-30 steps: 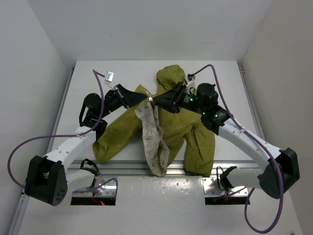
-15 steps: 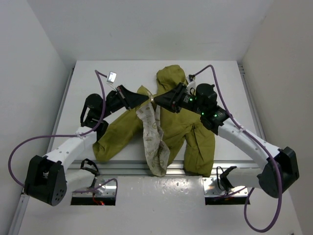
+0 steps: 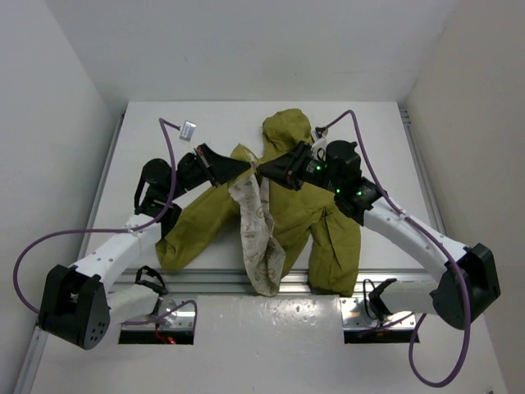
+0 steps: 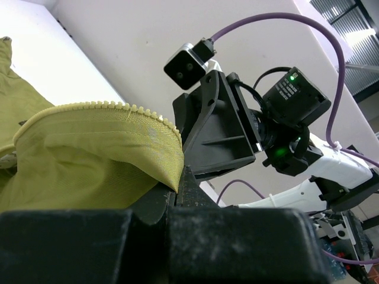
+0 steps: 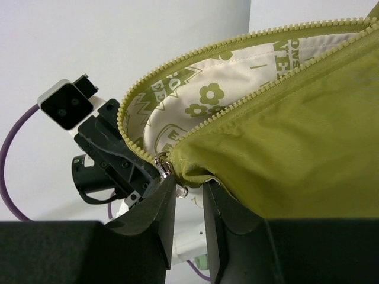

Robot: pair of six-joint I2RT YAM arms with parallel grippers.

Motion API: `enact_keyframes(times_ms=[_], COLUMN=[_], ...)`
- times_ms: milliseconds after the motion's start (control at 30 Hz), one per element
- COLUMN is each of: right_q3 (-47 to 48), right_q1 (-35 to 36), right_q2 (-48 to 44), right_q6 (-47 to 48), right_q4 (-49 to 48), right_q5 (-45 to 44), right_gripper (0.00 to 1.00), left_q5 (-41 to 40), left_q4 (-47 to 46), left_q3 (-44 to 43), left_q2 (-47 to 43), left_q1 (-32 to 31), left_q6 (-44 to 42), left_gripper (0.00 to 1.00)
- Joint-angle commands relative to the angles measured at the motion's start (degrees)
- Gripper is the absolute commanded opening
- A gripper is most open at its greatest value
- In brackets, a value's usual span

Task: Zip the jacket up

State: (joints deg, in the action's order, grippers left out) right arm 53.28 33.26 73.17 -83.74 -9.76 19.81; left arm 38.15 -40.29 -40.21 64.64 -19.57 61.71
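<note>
The olive-green jacket (image 3: 289,205) lies on the table with its hood at the far side. Its cream printed lining (image 3: 257,234) is folded out and hangs over the near edge. My left gripper (image 3: 244,167) is shut on the jacket's front edge, just below the zipper teeth (image 4: 106,105), and its pinch shows in the left wrist view (image 4: 177,174). My right gripper (image 3: 265,170) faces it from the right. In the right wrist view its jaws (image 5: 189,183) stand slightly apart below the zipper slider (image 5: 163,165), with the metal pull ring (image 5: 182,191) hanging in the gap.
The white table (image 3: 148,139) has side walls at left and right. A metal rail (image 3: 213,281) runs along its near edge, and the jacket's sleeve (image 3: 336,254) and lining drape over it. Purple cables (image 3: 168,148) loop from both wrists.
Both grippers have shifted only slightly, still close together at the jacket's front opening. The left arm's wrist edged a little to the right.
</note>
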Motion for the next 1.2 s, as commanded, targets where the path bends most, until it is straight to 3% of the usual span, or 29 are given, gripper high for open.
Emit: enact_keyframes(times_ms=[0,367,567,667,700,733,867,933,1167], right_q3=[0.8,1.4,0.3,-0.5,-0.6,-0.7,-1.1,-1.2,-0.1], right_q1=[0.3,0.1,-0.1,-0.1,-0.1,-0.1,-0.1,-0.2,-0.5], right_q2=[0.7,1.1,0.0,-1.0,-1.2,-1.9,-2.9,-3.0,-1.9], right_q6=[-0.1,0.5,1.8,2.1,2.5,2.7,4.2,3.8,1.7], right_q4=[0.2,-0.7,-2.0,-3.7,-4.0,-5.0,-6.3,-5.6,-4.3], right_q5=[-1.3,-1.7,-1.4,-1.2,-1.1,-1.4,-1.8,-2.2,-3.7], right_gripper=[0.25,0.00,0.00,0.20,0.22,0.36,0.49,0.50,0.36], left_q5=[0.6,0.6,0.6,0.6,0.6,0.1,-0.4,-1.0,-1.0], left_q4=[-3.4,-3.9,-4.4,-5.0,-5.5,-6.3,-7.7,-7.7,-8.2], left_q3=[-0.9,-0.4,-0.4,-0.4,0.1,0.1,0.1,0.1,0.1], left_q2=[-2.0,-2.5,-2.5,-2.0,-2.0,-1.5,-0.9,-0.9,-0.4], left_q1=[-1.2,-1.7,-1.7,-1.2,-0.6,-0.6,0.0,0.0,-0.6], left_q6=[-0.8,-0.8,0.4,1.8,3.3,4.6,5.8,6.7,7.2], left_gripper=[0.00,0.00,0.00,0.00,0.00,0.00,0.00,0.00,0.00])
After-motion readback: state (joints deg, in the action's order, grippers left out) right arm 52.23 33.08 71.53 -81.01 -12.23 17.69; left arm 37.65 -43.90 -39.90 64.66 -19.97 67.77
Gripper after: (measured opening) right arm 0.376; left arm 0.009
